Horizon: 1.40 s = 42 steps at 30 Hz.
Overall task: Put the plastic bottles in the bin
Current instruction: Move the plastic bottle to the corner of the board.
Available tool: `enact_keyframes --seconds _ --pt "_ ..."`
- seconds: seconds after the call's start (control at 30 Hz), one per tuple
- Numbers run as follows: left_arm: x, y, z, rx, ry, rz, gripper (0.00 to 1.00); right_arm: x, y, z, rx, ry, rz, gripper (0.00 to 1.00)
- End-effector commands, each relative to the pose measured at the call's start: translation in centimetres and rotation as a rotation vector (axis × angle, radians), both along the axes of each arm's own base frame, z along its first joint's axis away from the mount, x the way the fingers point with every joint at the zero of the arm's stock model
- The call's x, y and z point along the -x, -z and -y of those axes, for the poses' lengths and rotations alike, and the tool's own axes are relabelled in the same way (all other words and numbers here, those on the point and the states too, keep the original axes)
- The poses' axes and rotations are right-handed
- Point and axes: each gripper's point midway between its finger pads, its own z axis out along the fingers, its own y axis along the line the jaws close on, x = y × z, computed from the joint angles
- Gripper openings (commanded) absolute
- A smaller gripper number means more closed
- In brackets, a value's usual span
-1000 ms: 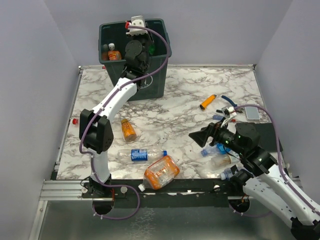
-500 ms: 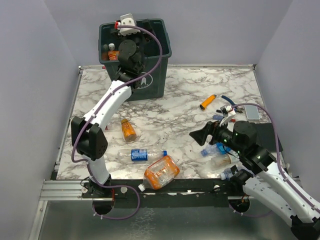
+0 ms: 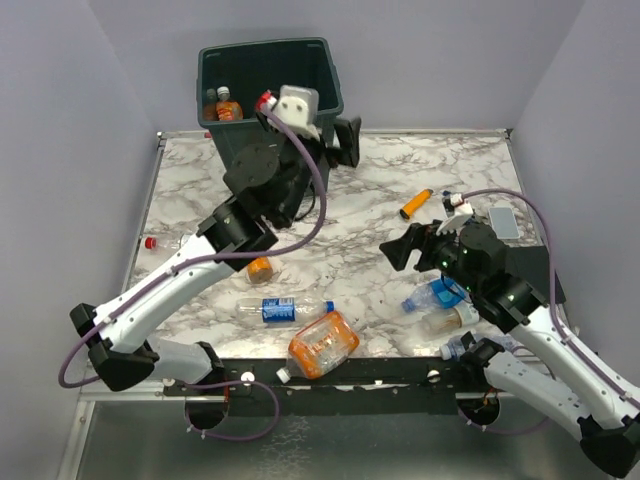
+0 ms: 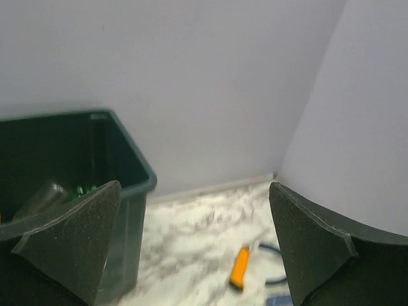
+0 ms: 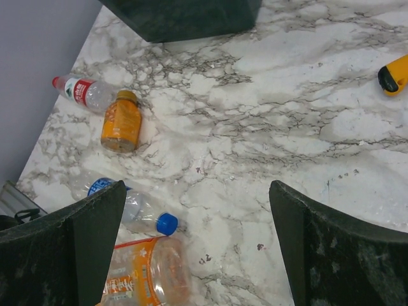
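Standing upright at the far end of the marble table (image 3: 370,180), against the back wall, is the dark green bin (image 3: 228,140), top open. In its left corner sits an orange-labelled bottle (image 3: 228,109) with a second bottle (image 3: 210,100) pressed beside it. The left wrist view shows a pale clear bottle (image 4: 42,196) lying lower down in the bin, and something green next to it, too dim to name. All other bottles are out on the marble. Near left: a small orange bottle (image 3: 260,269) half under the left arm, a blue-labelled clear bottle (image 3: 284,308) on its side, and a big orange-tinted bottle (image 3: 322,345) close to the front edge. A red-capped bottle (image 3: 163,241) lies at the table's left rim. Near right, bunched under the right arm: a blue bottle (image 3: 437,294) and a cloudy bottle (image 3: 445,322) just nearer. An orange cylinder (image 3: 416,204) lies right of centre, apart from all of these. Left gripper (image 3: 350,142): spread wide, nothing between the fingers, touching nothing. It hangs just off the bin's right wall, up off the table, pointing toward the back right corner. Right gripper (image 3: 398,250): also spread wide and empty, held above bare marble right of centre, aimed toward the left group of bottles. Between its fingers (image 5: 70,242) table top, part of the big orange-tinted bottle and the clear bottle's blue cap show.
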Motion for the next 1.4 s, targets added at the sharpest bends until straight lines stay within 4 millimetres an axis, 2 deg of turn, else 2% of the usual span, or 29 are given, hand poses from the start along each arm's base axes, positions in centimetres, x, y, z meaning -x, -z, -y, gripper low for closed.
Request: enact_keyframes --seconds 0.0,0.07,0.17,0.23,0.37,0.4,0.53,0.63,0.73,0.83,0.93,1.07,1.37 --pt "2.8 13.1 1.4 -0.323 0.087 -0.251 0.99 -1.1 -0.3 -0.9 0.032 -0.023 0.008 0.98" --pt "3.9 16.7 0.4 -0.333 0.097 -0.312 0.99 -1.0 0.4 -2.1 0.032 -0.079 -0.017 0.98" --pt "4.6 21.1 -2.2 -0.338 0.026 -0.383 0.99 -1.0 1.6 -3.6 0.013 -0.141 -0.053 0.97" --pt "5.0 23.1 -3.6 -0.327 -0.014 -0.414 0.99 -1.4 2.4 -4.1 -0.007 -0.134 -0.078 0.96" --pt "5.7 26.3 -4.6 -0.277 -0.027 -0.447 0.99 -2.0 4.6 -4.8 -0.001 -0.128 -0.145 0.95" --pt "5.8 27.3 -4.8 -0.261 -0.027 -0.455 0.99 -1.8 5.2 -5.1 0.005 -0.148 -0.170 0.94" --pt "6.3 30.4 -6.1 -0.209 -0.071 -0.501 0.99 1.0 7.9 -7.3 -0.005 -0.301 -0.330 0.90" --pt "6.7 31.5 -7.3 -0.163 -0.109 -0.515 0.99 3.3 9.6 -7.7 -0.009 -0.335 -0.406 0.91" --pt "6.9 31.1 -8.7 -0.111 -0.144 -0.496 0.99 6.2 10.1 -8.8 0.003 -0.442 -0.424 0.95" --pt "7.1 30.6 -9.6 -0.064 -0.166 -0.479 0.99 8.4 10.8 -10.0 0.116 -0.520 -0.423 0.97" --pt "7.4 30.7 -10.4 -0.015 -0.190 -0.483 0.99 8.8 11.6 -10.7 0.221 -0.554 -0.409 0.99" --pt "8.1 32.4 -11.1 0.033 -0.199 -0.540 0.99 8.8 12.7 -11.7 0.269 -0.605 -0.411 0.97" --pt "10.3 34.7 -11.3 0.153 -0.115 -0.630 0.99 11.8 14.6 -13.4 0.331 -0.792 -0.455 0.93"
